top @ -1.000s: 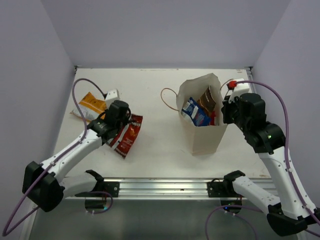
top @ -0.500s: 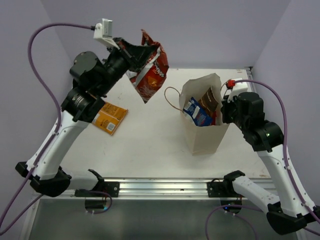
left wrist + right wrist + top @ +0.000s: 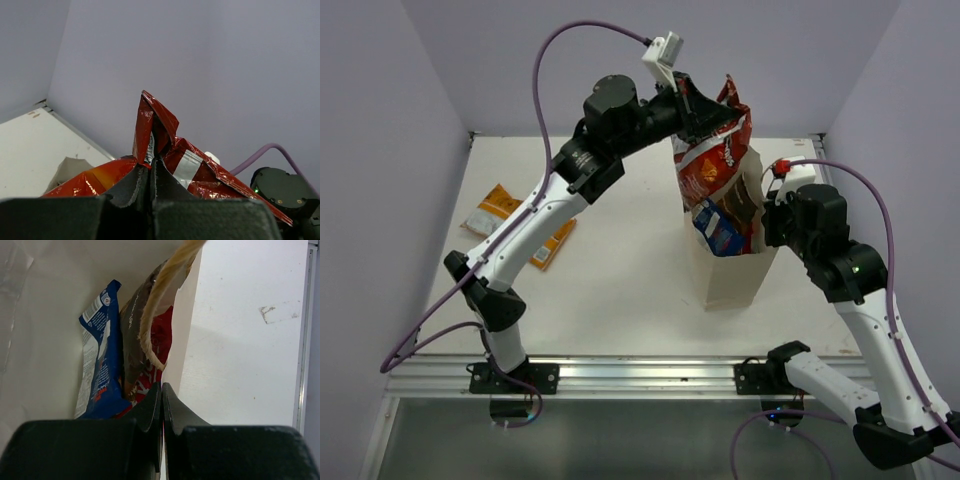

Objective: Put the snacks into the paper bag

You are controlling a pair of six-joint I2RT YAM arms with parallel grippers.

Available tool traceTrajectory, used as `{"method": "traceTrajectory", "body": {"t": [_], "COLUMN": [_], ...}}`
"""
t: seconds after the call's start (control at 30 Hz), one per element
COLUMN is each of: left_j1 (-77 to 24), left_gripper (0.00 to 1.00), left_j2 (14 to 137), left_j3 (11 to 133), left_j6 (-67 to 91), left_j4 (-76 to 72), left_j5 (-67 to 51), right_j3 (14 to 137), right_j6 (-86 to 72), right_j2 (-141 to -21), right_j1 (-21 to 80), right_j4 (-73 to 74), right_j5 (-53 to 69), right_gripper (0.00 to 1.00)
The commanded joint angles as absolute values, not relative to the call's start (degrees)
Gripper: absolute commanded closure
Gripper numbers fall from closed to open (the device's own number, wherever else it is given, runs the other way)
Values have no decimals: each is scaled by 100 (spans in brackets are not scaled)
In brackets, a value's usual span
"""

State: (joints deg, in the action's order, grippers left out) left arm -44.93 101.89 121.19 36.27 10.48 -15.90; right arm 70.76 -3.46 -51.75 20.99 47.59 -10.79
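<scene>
My left gripper [image 3: 705, 105] is shut on the top of the red-orange packet [image 3: 712, 160] and holds it high, hanging over the open mouth of the paper bag [image 3: 730, 275]. In the left wrist view the jaws [image 3: 151, 167] pinch the packet's crinkled top [image 3: 200, 175]. My right gripper [image 3: 770, 215] is shut on the bag's right wall at the rim [image 3: 180, 325]. The blue packet [image 3: 100, 365], the dark brown packet [image 3: 135, 335] and a red packet [image 3: 161, 335] stand inside the bag. An orange packet [image 3: 490, 207] lies at the table's left.
The orange packet [image 3: 557, 243] lies on the table, partly behind the left arm. The bag's brown handle loop [image 3: 155, 305] hangs by the right jaws. Purple walls close the table at back and sides. A metal rail [image 3: 640, 375] runs along the near edge.
The left arm lifted the red-orange packet off the table's left side and swung it up and right to above the bag. The right arm and the bag have not moved.
</scene>
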Motion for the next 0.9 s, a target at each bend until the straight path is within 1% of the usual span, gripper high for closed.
{"method": "traceTrajectory", "body": {"t": [0.0,0.1,0.17,0.37,0.53,0.7,0.87], "left_j1": [-4649,-4737,-4764,-4764,-4772,-4781,-4781], "left_gripper": [100,100,100,100,100,100,100], "left_j2": [10300,10625,10748,10643,11003,10969,10995], "left_j3": [12875,13725,13930,13430,13903,14132,13878], "left_j6": [3735,3762,3823,4051,4245,4263,4298], "left_j4": [457,510,484,-25,-298,-563,-571], "left_j5": [-1934,-1951,-1977,-2240,-2496,-2417,-2574], "right_j3": [7137,7128,7119,7110,7110,7102,7102], "right_j6": [-316,-308,-308,-308,-299,-299,-299], "right_j2": [-5168,-5177,-5177,-5203,-5212,-5229,-5238], "right_j1": [2145,2145,2145,2153,2153,2162,2171], "right_j4": [4606,4614,4605,4605,4605,4605,4597], "right_j5": [-1055,-1072,-1063,-1081,-1090,-1090,-1099], "right_gripper": [98,98,98,98,98,98,98]}}
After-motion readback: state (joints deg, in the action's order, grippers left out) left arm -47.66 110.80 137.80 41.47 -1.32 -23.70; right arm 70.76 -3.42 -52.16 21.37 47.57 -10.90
